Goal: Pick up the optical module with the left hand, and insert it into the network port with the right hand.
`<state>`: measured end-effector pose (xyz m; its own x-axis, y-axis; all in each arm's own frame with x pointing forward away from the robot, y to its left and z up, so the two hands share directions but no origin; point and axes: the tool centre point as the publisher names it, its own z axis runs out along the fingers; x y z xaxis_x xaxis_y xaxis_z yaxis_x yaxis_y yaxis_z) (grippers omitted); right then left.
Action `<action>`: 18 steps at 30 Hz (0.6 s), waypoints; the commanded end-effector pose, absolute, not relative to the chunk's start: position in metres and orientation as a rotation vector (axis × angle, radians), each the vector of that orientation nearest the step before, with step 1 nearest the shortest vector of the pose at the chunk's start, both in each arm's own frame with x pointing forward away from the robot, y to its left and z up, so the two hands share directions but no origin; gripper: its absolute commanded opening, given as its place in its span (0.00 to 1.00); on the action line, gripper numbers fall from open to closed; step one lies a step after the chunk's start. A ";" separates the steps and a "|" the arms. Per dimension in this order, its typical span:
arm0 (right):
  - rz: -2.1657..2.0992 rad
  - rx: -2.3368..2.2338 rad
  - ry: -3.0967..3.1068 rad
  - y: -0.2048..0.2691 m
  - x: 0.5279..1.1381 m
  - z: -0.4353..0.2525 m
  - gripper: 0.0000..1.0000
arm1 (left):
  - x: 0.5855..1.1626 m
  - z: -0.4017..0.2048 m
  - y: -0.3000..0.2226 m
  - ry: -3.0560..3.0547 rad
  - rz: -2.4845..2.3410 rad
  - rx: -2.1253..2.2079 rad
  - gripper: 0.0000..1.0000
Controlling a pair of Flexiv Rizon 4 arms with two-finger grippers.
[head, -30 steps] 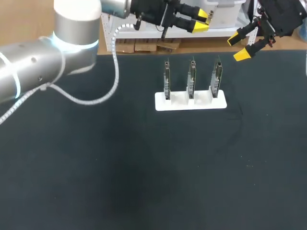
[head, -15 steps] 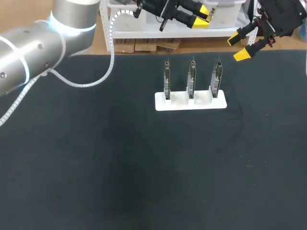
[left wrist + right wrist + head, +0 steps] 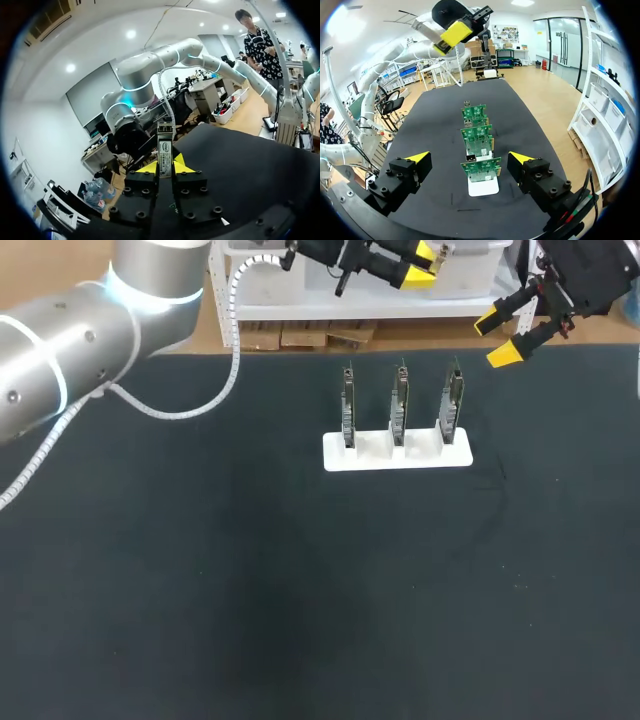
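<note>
The optical module [image 3: 165,146], a slim metal bar with a label, stands upright between the fingers of my left gripper [image 3: 165,168], which is shut on it. In the head view my left gripper [image 3: 417,258] hangs high beyond the table's far edge, and the module shows as a small metal piece at its fingertips. Three upright circuit boards [image 3: 399,405] with network ports stand in a white stand [image 3: 424,456]. My right gripper [image 3: 497,338] is open above the far right, empty. From its wrist it looks down the row of boards [image 3: 480,167], with my left gripper [image 3: 453,33] close by at the top of the view.
The black table mat [image 3: 250,590] stretches wide in front of and left of the stand. My left arm [image 3: 80,330] and its white cable loop [image 3: 190,405] reach over the far left of the table.
My left gripper has moved up and further back with the module, and its arm has swung. The right arm and the boards have stayed where they were.
</note>
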<state>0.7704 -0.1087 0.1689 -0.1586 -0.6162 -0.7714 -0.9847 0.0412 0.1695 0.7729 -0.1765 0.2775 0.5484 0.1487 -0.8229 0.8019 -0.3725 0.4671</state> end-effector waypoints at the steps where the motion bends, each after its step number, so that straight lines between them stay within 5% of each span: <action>1: 0.959 -1.609 1.824 -0.109 0.769 0.169 1.00 | 0.754 0.279 -0.166 0.849 -0.779 1.774 0.00; 18: 0.959 -1.609 1.824 -0.109 0.769 0.169 1.00 | 0.755 0.268 -0.182 0.929 -0.670 1.601 0.00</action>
